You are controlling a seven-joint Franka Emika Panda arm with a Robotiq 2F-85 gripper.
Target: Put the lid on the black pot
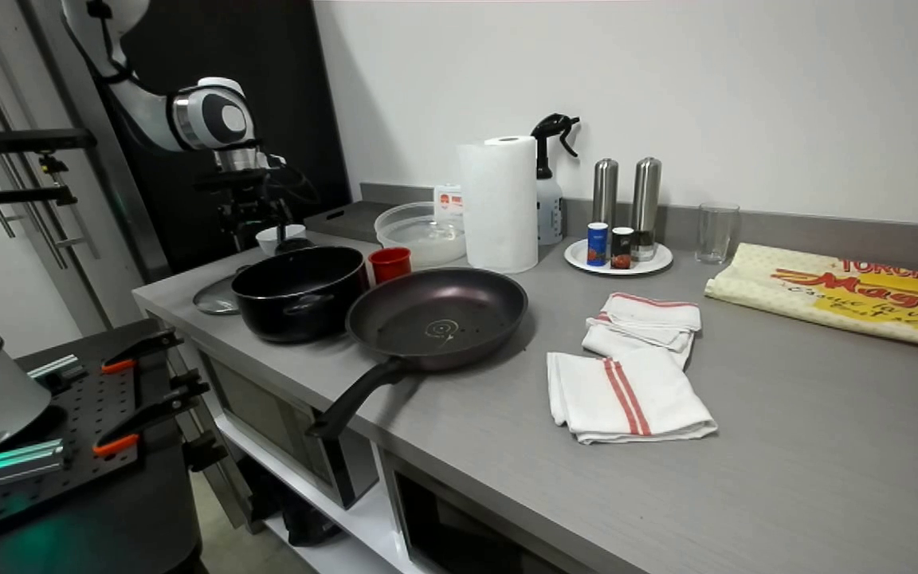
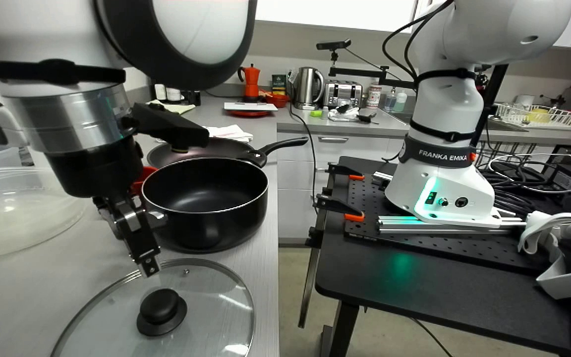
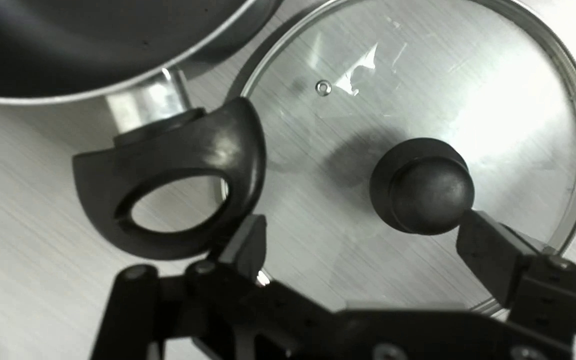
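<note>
The round glass lid with a black central knob lies flat on the counter beside the black pot. In an exterior view the lid is in front of the pot, and its knob points up. The pot is uncovered and its visible inside is bare. My gripper is open and empty above the lid. In the wrist view the lid's knob appears close to the right fingertip; I cannot tell if they touch. The left fingertip appears beside the pot's handle.
A black frying pan and a red cup stand close to the pot. A clear plastic container, a white bowl and a paper towel roll are behind. The counter's edge runs close to the lid.
</note>
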